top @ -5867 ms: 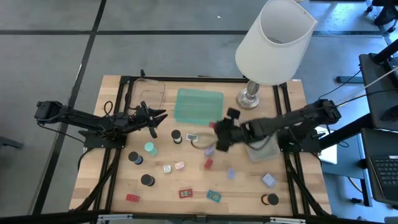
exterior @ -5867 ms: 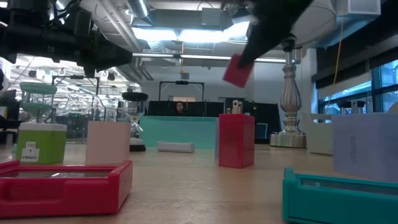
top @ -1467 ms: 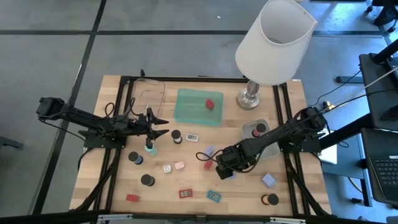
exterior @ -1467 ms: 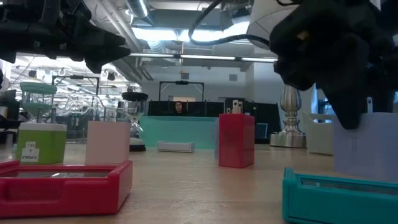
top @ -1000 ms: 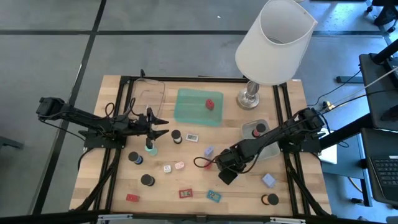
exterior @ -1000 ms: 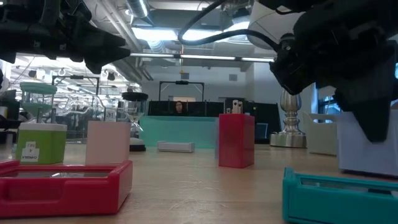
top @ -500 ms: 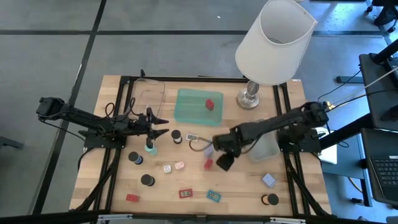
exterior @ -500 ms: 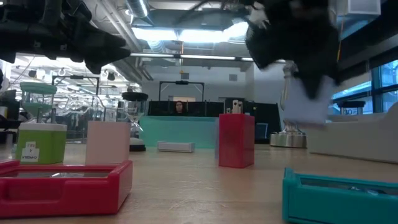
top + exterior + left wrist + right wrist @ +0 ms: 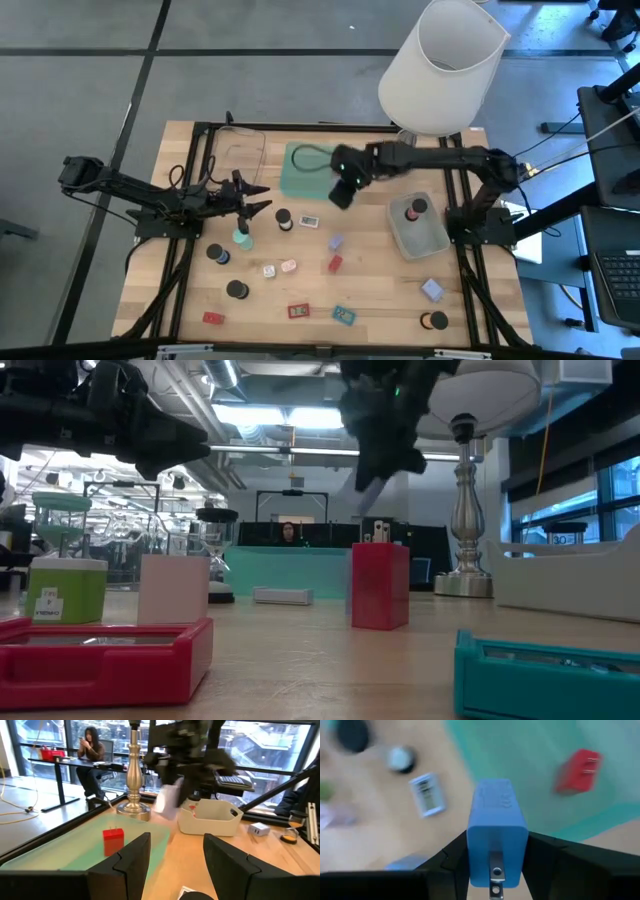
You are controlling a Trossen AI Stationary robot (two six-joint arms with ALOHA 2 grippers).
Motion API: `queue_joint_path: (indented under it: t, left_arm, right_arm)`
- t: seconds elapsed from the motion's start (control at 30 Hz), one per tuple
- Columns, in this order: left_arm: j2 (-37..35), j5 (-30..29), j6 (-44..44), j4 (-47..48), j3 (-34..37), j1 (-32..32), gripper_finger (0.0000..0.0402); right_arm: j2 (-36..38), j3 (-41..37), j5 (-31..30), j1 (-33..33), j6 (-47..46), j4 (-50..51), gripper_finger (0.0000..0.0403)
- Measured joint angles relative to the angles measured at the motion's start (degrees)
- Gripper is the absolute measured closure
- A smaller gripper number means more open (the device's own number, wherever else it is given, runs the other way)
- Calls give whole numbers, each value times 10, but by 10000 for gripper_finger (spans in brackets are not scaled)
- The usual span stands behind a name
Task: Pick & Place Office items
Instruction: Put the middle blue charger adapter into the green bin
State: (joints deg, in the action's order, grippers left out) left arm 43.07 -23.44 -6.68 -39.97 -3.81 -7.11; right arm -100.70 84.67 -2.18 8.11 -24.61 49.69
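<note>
My right gripper point(image 9: 340, 192) hangs in the air over the near edge of the green tray point(image 9: 305, 170), shut on a blue block with a metal prong point(image 9: 497, 832). One red block point(image 9: 577, 772) lies in that tray. My left gripper point(image 9: 255, 205) is open and waits above the table's left part, just beyond the mint-green cap point(image 9: 242, 238). Other items stand on the wood: a lavender block point(image 9: 336, 243), a red block point(image 9: 335, 263), two white-pink blocks point(image 9: 280, 268), black caps point(image 9: 237, 290), flat red point(image 9: 298, 311) and teal point(image 9: 344, 315) rectangles. My right gripper pinches the blue block between its two fingers point(image 9: 455, 855), one on each side face point(image 9: 472, 840). The prong end points back toward the wrist camera. The fingers slant down from above, and the block is lifted clear of the table.
The lamp's base point(image 9: 405, 135) and its big white shade point(image 9: 445, 65) stand at the far right. A grey tray point(image 9: 425, 240) with a small piece in it lies to the right. A clear tray point(image 9: 240, 150) lies far left. A lavender block point(image 9: 431, 290) and a black cap point(image 9: 433, 321) sit near right.
My right gripper has risen from the table's near-right part with the blue block between its fingers. It has swung toward the far edge and left, until it hangs over the green tray's near edge. The block has been lifted clear of the wood.
</note>
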Motion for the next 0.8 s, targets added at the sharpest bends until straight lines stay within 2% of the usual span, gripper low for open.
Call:
queue_joint_path:
  t: [0.27,0.57,0.8]
  left_arm:
    - [0,-1,22,9,0,2,222]
    - [0,-1,49,16,0,2,222]
    - [0,-1,47,16,0,2,222]
  right_arm:
    - [-70,1,10,82,43,-6,274]
    - [-130,1,22,88,85,-6,270]
    - [-137,1,7,87,91,-6,269]
